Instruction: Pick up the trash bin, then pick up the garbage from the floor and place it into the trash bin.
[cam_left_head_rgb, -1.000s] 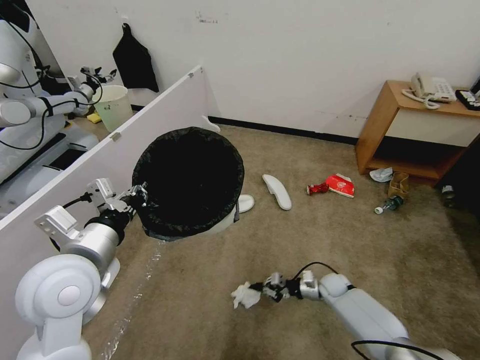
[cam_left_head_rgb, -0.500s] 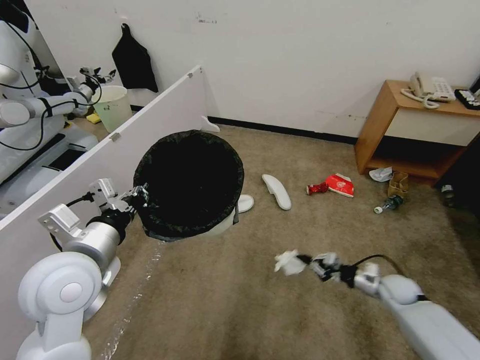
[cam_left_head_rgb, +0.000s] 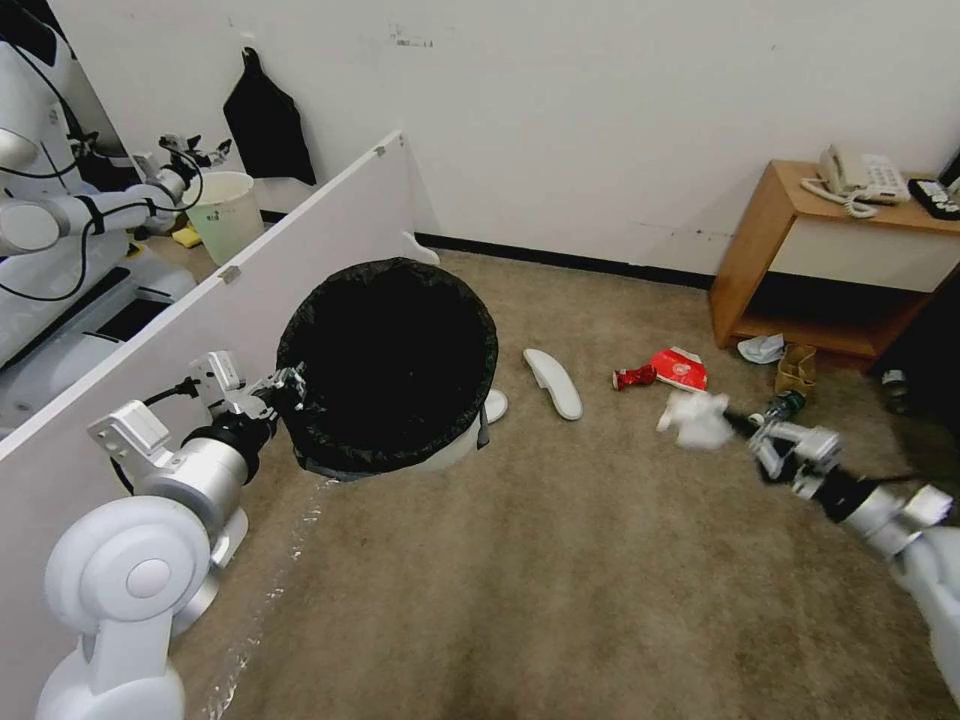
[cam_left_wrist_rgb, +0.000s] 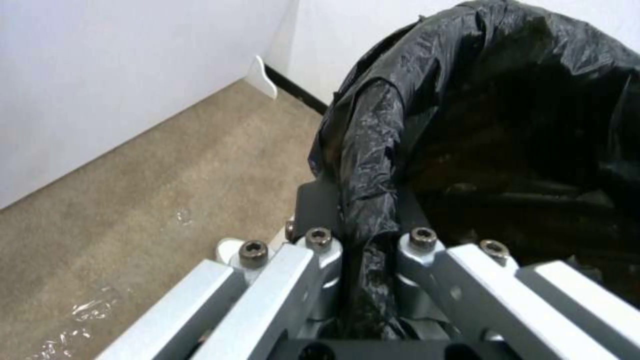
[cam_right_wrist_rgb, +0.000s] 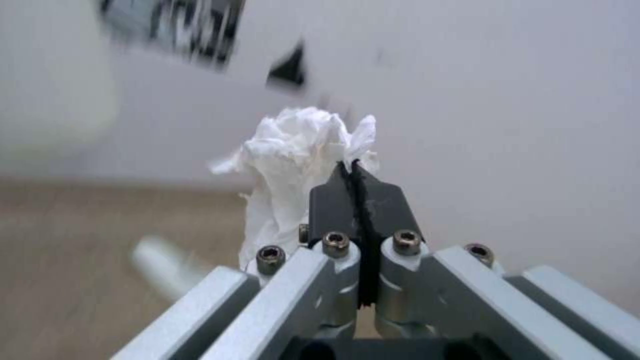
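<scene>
r gripper (cam_left_head_rgb: 742, 428) swung right w/ tissue (cam_left_head_rgb: 695, 418)

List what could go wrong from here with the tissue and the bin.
1. The right gripper pinches only an edge of the crumpled tissue; most of the wad hangs free and could slip out.
2. The left gripper holds the trash bin off the floor by the black bag at its rim; the bag might tear or slide.
3. The tissue is well to the right of the bin, so a release now would probably miss.

Place: office-like test room | carpet (cam_left_head_rgb: 560, 560) | partition board (cam_left_head_rgb: 250, 290) | side table (cam_left_head_rgb: 800, 260) | desk phone (cam_left_head_rgb: 860, 178)
</scene>
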